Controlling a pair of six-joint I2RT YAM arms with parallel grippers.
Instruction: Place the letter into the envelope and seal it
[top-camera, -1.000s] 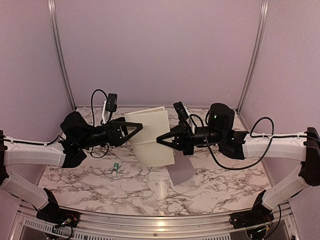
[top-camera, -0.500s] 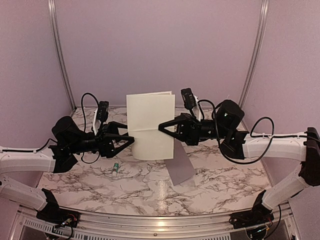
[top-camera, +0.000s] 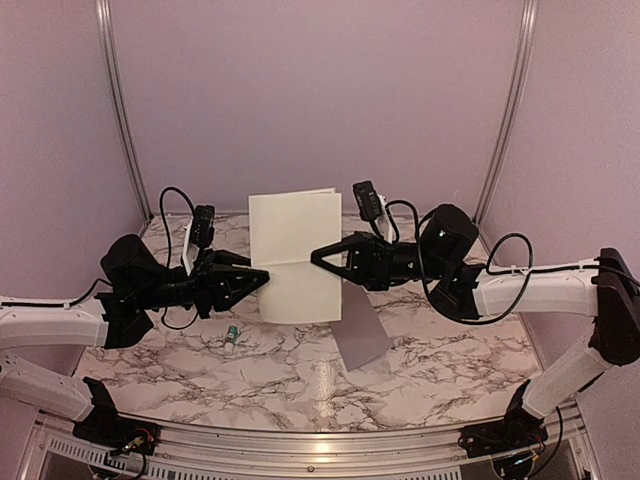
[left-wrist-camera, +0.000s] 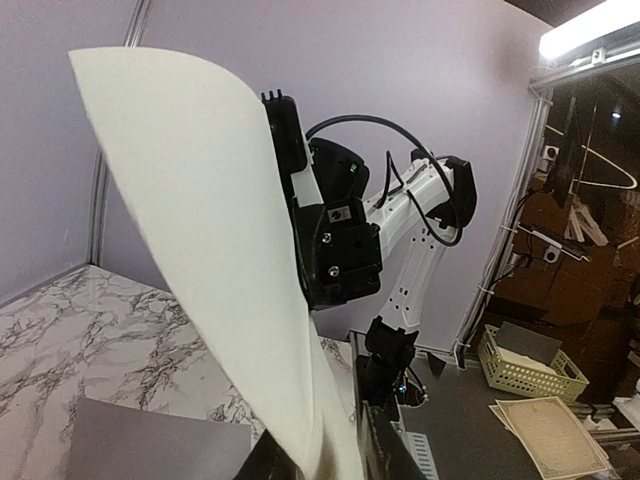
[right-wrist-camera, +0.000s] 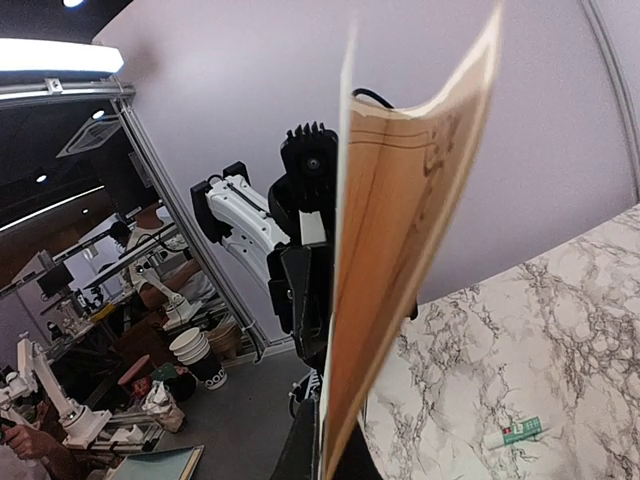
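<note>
Left gripper (top-camera: 262, 278) jaws, wide a moment ago, now narrow around the letter's (top-camera: 293, 240) left edge.
Farther back, the grey envelope (top-camera: 362, 338) lies flat on the marble table (top-camera: 440, 365), a small tube (top-camera: 231, 338) to its left. Nearest, the letter hangs upright in the air between both arms. The right gripper (top-camera: 318, 256) is clamped on its right edge at the fold; whether the left one already pinches the paper I cannot tell. Light and limp, the sheet bows in the wrist views. It probably handles best held at both edges near the crease, where it is stiffest.
</note>
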